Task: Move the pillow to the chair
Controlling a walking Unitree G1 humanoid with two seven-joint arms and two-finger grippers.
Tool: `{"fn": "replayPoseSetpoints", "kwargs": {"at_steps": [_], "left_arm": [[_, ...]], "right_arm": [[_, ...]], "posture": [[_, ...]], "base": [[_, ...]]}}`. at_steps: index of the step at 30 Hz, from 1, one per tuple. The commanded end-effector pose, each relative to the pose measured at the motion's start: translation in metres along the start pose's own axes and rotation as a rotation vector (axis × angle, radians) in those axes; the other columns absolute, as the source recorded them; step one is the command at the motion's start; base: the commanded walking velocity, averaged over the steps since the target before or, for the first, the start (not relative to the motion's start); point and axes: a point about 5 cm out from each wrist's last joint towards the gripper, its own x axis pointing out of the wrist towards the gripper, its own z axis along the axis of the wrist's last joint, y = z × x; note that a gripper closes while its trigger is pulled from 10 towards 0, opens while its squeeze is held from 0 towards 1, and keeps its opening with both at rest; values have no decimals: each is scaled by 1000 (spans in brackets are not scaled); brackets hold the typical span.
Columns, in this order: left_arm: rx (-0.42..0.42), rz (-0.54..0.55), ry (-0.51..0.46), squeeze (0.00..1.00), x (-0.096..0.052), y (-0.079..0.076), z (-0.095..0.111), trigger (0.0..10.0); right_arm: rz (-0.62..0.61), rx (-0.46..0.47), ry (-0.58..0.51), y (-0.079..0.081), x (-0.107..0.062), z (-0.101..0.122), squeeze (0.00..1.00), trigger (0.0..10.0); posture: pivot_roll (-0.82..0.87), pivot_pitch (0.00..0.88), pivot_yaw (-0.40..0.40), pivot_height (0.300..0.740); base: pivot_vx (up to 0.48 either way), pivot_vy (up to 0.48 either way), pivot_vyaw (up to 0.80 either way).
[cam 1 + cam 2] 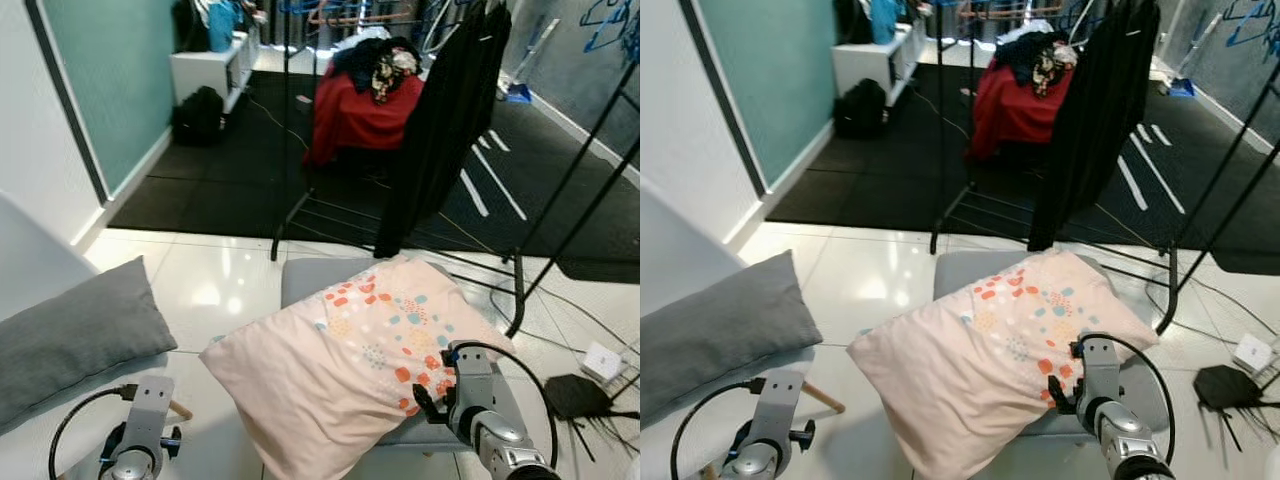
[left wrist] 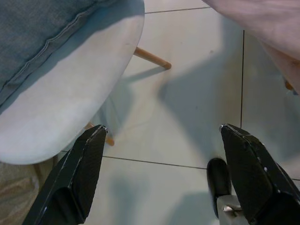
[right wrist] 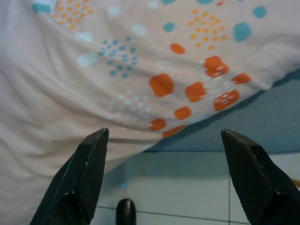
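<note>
My two grippers, both spread apart: right gripper point(image 3: 164, 180) just below the edge of the one patterned pillow point(image 1: 350, 360), which lies on the grey chair point(image 1: 970, 268) (overhanging its front); left gripper point(image 2: 161, 178) over floor tiles beside one white chair point(image 2: 70, 112) bearing one grey cushion point(image 1: 75, 335).

There are no words, numbers, labels or brand names to read in these pictures. The pillow point(image 1: 360, 350) has dots and little squares on it, but no letters. The wall point(image 1: 590, 40) at the back has blue clothes hangers in front of it, and they do not make words that can be read.
</note>
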Motion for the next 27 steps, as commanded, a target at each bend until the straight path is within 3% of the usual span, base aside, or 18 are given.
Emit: {"fn": "replayPoseSetpoints", "kwargs": {"at_steps": [1,8,18,27], "left_arm": [[-5,6,25,0,-2,1,-7,10000],[-1,6,24,0,-2,0,-7,10000],[-2,16,20,0,-3,1,-9,10000],[-16,31,13,0,-3,4,-8,10000]], "right_arm": [[3,28,22,0,0,-4,0,10000],[1,15,48,1,0,-6,0,10000],[-46,173,15,-12,-2,-1,0,10000],[-21,173,-5,-5,2,8,0,10000]], "posture": [[-101,87,-62,740],[-101,84,-61,730],[-98,66,-56,690],[-96,68,-57,665]], "base": [[0,0,0],[0,0,0],[0,0,0],[0,0,0]]}}
